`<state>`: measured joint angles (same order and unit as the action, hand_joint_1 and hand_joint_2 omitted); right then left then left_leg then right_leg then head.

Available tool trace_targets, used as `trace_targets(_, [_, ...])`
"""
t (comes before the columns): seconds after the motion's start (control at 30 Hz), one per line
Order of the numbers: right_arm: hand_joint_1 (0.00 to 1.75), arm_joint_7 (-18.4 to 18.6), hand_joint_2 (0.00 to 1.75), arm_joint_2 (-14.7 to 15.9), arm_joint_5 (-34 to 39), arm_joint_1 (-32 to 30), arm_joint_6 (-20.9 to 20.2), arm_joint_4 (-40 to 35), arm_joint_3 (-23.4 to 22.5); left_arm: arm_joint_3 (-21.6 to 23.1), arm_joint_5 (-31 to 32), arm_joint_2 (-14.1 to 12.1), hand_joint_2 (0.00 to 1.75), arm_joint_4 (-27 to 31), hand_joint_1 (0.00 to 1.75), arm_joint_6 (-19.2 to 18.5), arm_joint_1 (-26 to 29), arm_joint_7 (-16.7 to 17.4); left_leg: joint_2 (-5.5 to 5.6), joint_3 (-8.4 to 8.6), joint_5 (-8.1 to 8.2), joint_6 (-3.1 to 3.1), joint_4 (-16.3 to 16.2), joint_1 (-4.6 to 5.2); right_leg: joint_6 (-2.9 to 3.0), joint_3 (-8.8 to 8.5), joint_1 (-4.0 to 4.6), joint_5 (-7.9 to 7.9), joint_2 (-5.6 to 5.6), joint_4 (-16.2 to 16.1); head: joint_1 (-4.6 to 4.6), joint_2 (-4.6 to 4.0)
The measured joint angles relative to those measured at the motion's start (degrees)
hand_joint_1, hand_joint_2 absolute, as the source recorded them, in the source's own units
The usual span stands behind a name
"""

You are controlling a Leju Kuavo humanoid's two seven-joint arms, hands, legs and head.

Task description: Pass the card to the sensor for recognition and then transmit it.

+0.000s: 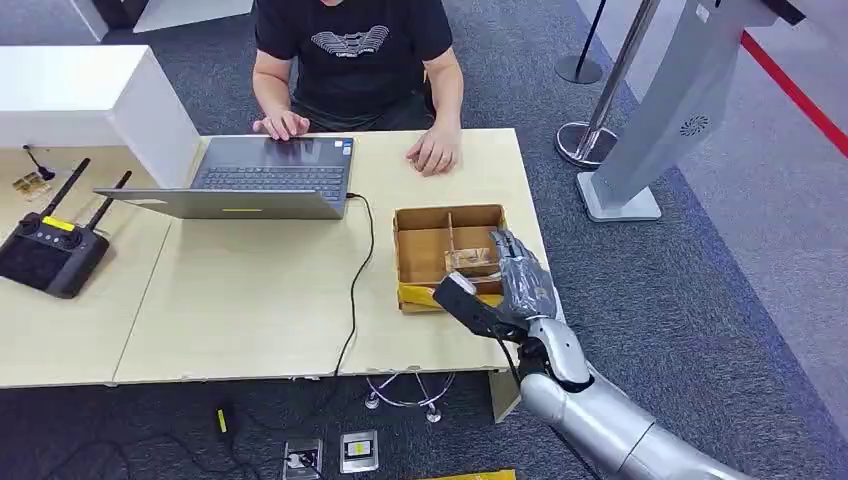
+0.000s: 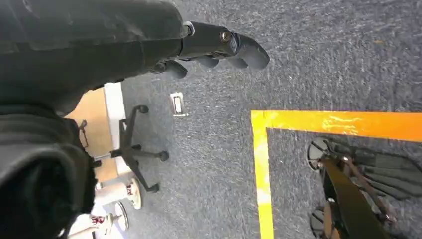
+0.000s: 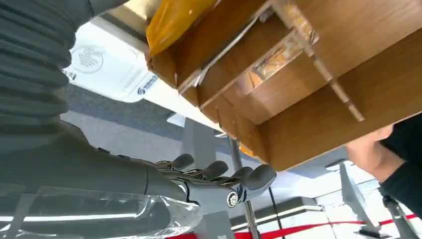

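A pale wooden table (image 1: 250,310) is carrying an open grey laptop (image 1: 255,180), a black twin-antenna controller (image 1: 50,250), and a partitioned brown cardboard box (image 1: 440,250) sitting right under the fingers (image 1: 512,255).

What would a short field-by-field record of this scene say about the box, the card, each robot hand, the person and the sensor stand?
box: open cardboard box with dividers, on the table near its right edge
card: something pale lies in a right compartment; cannot confirm it is the card
right hand: right hand over the box's right side, fingers extended, holding nothing visible
left hand: left hand hanging over carpet, holding nothing
person: seated behind the laptop, one hand on the laptop, the other on the table
sensor stand: white kiosk on the floor, right of the table
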<state>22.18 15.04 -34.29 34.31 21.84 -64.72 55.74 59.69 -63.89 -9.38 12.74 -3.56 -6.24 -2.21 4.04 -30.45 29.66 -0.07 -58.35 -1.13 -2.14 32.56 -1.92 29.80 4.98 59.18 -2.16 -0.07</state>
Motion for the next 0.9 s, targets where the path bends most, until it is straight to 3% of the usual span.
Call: trace_targets(0.9, [0.00,0.00,1.75,-0.44,-2.23,0.76,2.36,5.11,0.00,-1.05,-2.08,0.02,0.00,-0.07,0.00,0.00,0.24,-0.28,0.00,-0.01,0.00,0.00,0.00,0.00,0.00,0.00,0.00,0.00,0.00,0.00,0.02,0.00])
